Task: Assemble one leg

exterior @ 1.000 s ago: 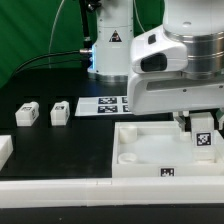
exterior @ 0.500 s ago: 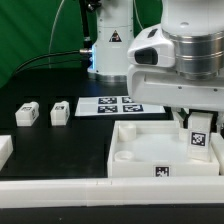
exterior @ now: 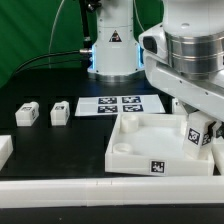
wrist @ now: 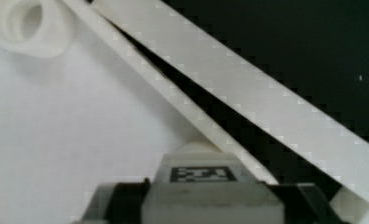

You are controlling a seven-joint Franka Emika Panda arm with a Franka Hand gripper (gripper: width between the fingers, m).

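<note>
My gripper (exterior: 198,127) is shut on a leg (exterior: 195,140), a small white block with a black-and-white tag. It holds the leg upright at the right side of the large white tray-like part (exterior: 135,157), low inside its rim. In the wrist view the leg (wrist: 206,176) sits between the dark fingers (wrist: 131,203), over the tray's floor (wrist: 74,130), beside its diagonal wall. A round corner socket (wrist: 28,30) shows far off. Two more legs (exterior: 27,113) (exterior: 60,112) lie on the black table at the exterior view's left.
The marker board (exterior: 118,103) lies behind the tray. Another white part (exterior: 4,150) sits at the exterior view's left edge. A white rail (exterior: 90,195) runs along the front. The arm's base (exterior: 110,50) stands at the back.
The tray-like part has turned and now lies skewed on the table. The arm has tilted and shifted slightly, still holding the leg at the tray's right side.
</note>
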